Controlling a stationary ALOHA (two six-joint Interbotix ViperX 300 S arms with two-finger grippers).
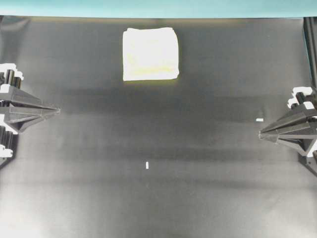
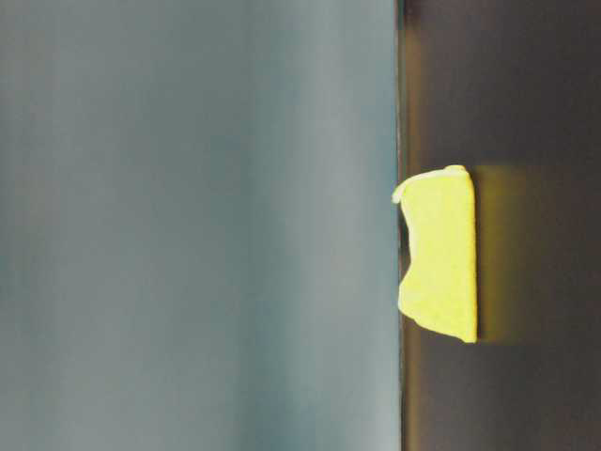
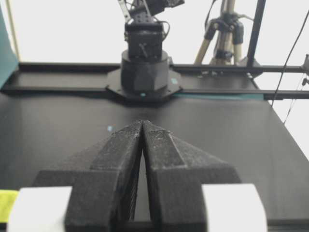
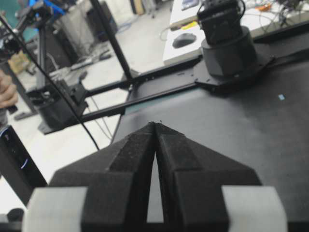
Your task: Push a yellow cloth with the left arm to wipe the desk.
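So your yellow cloth (image 1: 150, 53) lies flat near the desk's (image 1: 148, 198) far teal edge, well apart from both arms. Your left gripper (image 1: 57, 111), tips pressed together and empty, sits nearer; the cloth is up-right of it overhead.

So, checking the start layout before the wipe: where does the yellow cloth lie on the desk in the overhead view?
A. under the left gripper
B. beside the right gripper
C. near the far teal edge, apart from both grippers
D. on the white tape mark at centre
C: the yellow cloth lies by the teal border, with the left gripper and right gripper both well away from it.
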